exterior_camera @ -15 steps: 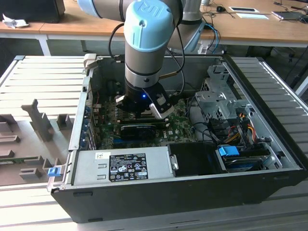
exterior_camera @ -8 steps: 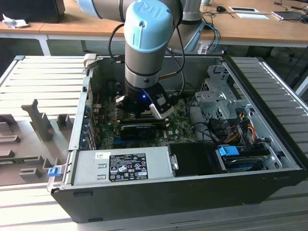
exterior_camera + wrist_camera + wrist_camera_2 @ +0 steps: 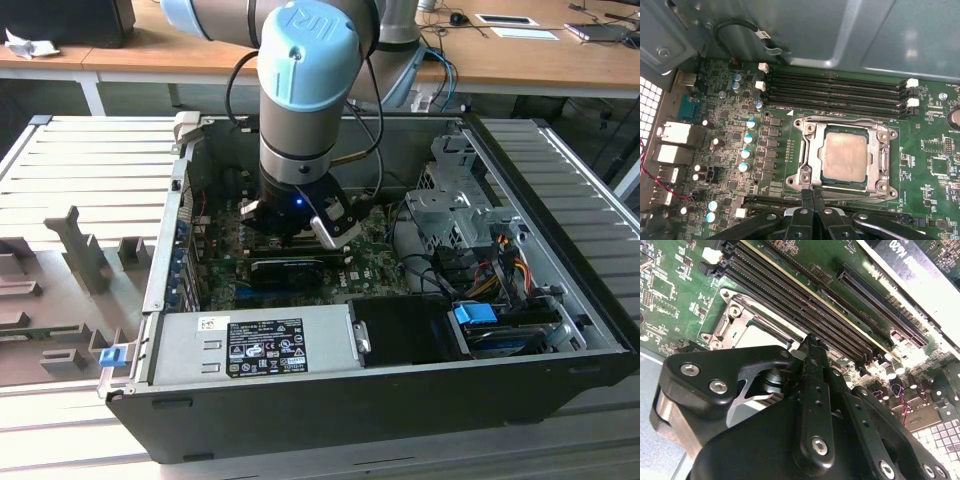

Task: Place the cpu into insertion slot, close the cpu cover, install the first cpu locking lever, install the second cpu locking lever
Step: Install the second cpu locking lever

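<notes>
In the first wrist view, going left to right, I pass capacitors (image 3: 748, 138) on the motherboard (image 3: 730, 175) and reach the cpu (image 3: 844, 157), seated flat in its socket with the cpu cover (image 3: 810, 160) closed around it, its window framing the metal top; my pincer (image 3: 813, 196) sits just beside the socket's near edge, fingers pressed together and holding nothing. I judge the cpu light, stiff and fragile underneath, best held by its edges; the cover is thin, stiff metal, best pressed on its frame.
</notes>
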You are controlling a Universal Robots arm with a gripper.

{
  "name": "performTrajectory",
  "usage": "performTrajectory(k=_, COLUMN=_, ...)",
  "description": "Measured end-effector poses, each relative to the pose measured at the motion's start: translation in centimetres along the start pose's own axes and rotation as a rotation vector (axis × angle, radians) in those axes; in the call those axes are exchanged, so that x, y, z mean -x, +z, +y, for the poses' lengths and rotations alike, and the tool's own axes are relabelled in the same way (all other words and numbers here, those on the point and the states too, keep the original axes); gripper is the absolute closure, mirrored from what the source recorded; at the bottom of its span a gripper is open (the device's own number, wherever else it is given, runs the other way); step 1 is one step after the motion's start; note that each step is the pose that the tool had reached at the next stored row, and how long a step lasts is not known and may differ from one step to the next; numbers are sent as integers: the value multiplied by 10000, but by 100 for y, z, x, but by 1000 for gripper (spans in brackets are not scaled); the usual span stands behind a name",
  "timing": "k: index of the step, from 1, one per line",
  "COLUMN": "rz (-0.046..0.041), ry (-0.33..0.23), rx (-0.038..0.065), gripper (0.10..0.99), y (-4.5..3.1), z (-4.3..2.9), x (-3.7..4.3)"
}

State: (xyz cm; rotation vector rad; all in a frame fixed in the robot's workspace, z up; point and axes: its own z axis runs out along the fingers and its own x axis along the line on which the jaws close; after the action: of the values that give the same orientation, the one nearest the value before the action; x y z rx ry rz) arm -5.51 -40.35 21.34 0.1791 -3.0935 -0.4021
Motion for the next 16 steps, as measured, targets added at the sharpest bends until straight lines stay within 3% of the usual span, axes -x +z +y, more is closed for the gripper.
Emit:
performTrajectory(k=6, rz=-4, ry=-1, rx=37, gripper=980, y=6, z=-1, x=-26)
performTrajectory(k=11, rz=-15, ry=-6, rx=131, gripper=980, y=17, z=-13, x=-69)
performTrajectory(k=12, rz=-18, ry=-5, rx=163, gripper=980, y=20, z=-16, x=-76)
performTrajectory(k=14, rz=-40, ry=-12, rx=361, gripper=980, y=29, z=-37, x=-87)
performTrajectory(k=16, rz=-52, ry=-15, rx=473, gripper=980, y=41, z=-50, x=-91)
